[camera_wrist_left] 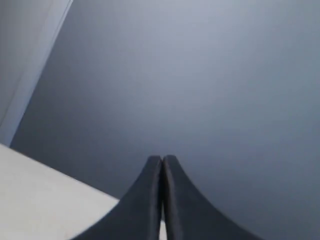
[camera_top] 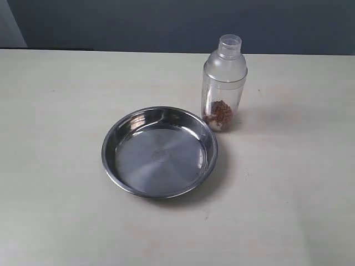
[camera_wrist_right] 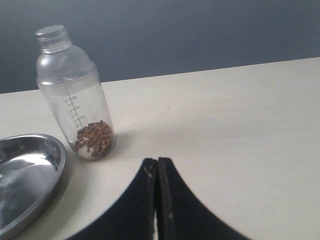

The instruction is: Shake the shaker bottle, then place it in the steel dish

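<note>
The clear shaker bottle [camera_top: 224, 86] stands upright on the table, capped, with brown and whitish granules at its bottom. It sits just beyond the right rim of the steel dish [camera_top: 111, 166], which lies empty. In the right wrist view the shaker bottle [camera_wrist_right: 75, 95] and the steel dish [camera_wrist_right: 55, 170] show ahead of my right gripper [camera_wrist_right: 157, 161], which is shut with nothing in it and apart from both. My left gripper [camera_wrist_left: 162, 159] is shut and empty, facing the dark wall. Neither gripper shows in the exterior view.
The pale table [camera_top: 288, 183] runs back to a dark grey-blue wall [camera_top: 166, 22]. A light panel [camera_wrist_left: 25, 60] stands at one side of the wall in the left wrist view.
</note>
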Robot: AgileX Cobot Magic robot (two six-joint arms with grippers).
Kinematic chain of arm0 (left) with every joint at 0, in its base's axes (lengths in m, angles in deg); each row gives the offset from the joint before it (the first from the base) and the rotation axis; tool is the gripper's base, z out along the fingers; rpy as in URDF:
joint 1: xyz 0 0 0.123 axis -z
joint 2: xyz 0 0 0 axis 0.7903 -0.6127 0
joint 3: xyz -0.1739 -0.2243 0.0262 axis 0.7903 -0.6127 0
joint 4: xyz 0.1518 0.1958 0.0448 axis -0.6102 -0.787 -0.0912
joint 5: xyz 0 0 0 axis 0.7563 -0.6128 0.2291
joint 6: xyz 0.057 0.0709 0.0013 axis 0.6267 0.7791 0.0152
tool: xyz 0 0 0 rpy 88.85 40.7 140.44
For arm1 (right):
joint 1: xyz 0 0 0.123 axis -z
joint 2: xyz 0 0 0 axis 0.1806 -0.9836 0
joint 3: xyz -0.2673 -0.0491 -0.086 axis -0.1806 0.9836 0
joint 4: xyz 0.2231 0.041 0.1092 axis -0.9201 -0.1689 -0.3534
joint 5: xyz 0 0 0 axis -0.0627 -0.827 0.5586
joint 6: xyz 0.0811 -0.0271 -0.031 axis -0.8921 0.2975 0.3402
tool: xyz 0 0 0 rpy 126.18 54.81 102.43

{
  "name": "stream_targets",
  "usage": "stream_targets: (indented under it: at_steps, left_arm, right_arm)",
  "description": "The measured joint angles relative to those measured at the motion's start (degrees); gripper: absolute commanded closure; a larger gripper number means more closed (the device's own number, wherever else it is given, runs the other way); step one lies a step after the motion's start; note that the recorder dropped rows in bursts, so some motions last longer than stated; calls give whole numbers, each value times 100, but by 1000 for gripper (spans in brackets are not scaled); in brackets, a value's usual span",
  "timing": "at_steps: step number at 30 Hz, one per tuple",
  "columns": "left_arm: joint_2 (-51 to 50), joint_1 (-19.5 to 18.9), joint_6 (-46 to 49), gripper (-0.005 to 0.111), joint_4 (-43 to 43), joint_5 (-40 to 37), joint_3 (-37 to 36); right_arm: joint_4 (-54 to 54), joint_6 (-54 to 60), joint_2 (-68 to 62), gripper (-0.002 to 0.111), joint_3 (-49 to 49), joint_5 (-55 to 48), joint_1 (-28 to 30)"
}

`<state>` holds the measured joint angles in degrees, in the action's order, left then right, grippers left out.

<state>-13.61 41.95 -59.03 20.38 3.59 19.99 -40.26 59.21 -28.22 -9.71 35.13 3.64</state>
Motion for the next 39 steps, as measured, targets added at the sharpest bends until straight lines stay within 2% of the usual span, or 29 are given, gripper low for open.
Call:
stream_targets:
  at_steps: [4, 6, 8, 10, 14, 17, 20, 22, 25, 27, 29, 30, 31, 33, 34, 39]
  left_arm:
    - [-1635, 23, 39, 106, -746, 288, 1206]
    - [-2486, 221, 52, 106, -1266, 298, 1872]
    - [-3085, 586, 52, 106, -1717, 409, 2356]
    - [-3725, 1161, 63, 106, -2350, 727, 2671]
    - [-4812, 2377, 7, 106, -3110, 1500, 2796]
    - [-5788, 2941, 22, 106, -3260, 2181, 2785]
    - [-6980, 3089, -272, 106, -3273, 3043, 2775]
    - [-7610, 3089, -602, 106, -3603, 3537, 2765]
    - [-8039, 3089, -1403, 106, -4812, 3955, 2765]
    - [-8124, 3089, -1553, 105, -5315, 4059, 2765]
    - [-8201, 3089, -1602, 95, -5680, 4276, 2765]
    - [-8250, 3089, -1624, 84, -5931, 4542, 2765]
    - [-8323, 3089, -1714, 67, -6159, 4866, 2765]
    - [-8509, 3089, -1946, 20, -6376, 5417, 2782]
    - [-8632, 3089, -2052, 2, -6400, 5539, 2842]
    - [-9375, 3029, -2754, 1, -6904, 5756, 3403]
  right_arm:
    - [0, 0, 0, 109, 0, 0, 0]
    - [0, 0, 0, 109, 0, 0, 0]
    - [0, 0, 0, 109, 0, 0, 0]
    - [0, 0, 0, 109, 0, 0, 0]
    - [0, 0, 0, 109, 0, 0, 0]
    - [0, 0, 0, 109, 0, 0, 0]
    - [0, 0, 0, 109, 0, 0, 0]
    - [0, 0, 0, 109, 0, 0, 0]
    - [0, 0, 0, 109, 0, 0, 0]
    - [0, 0, 0, 109, 0, 0, 0]
    - [0, 0, 0, 109, 0, 0, 0]
    - [0, 0, 0, 109, 0, 0, 0]
    - [0, 0, 0, 109, 0, 0, 0]
    - [0, 0, 0, 109, 0, 0, 0]
    - [0, 0, 0, 109, 0, 0, 0]
    - [0, 0, 0, 109, 0, 0, 0]
